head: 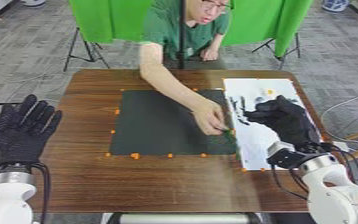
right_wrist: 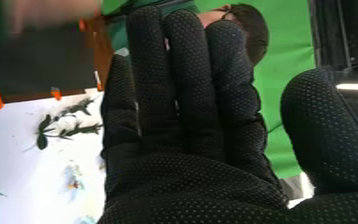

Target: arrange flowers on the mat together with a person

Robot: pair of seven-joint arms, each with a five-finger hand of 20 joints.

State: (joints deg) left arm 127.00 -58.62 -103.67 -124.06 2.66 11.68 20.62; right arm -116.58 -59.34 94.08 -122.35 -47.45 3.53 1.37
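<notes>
The right robot hand point(head: 286, 120) is over the white sheet point(head: 257, 144) on the right of the bench point(head: 78, 175), half open: its fingers are bent at the knuckles and close together, the thumb stands well away from them, and it has hold of nothing. The left robot hand point(head: 23, 131) is at the bench's left side, also open and empty, fingers straight and slightly spread.

A person's hand point(head: 209, 119) reaches in from the far side, its fingertips at a green sprig point(head: 228, 133) by the right edge of the dark mat point(head: 162, 120) (whether it grips the sprig or only touches it, I cannot tell). Dark leafy sprigs point(head: 239, 111) lie on the left part of the white sheet, near the mat, and a small yellow-and-white flower point(head: 269, 92) lies toward the sheet's far end. Orange marks point(head: 135, 156) line the mat's edges.
</notes>
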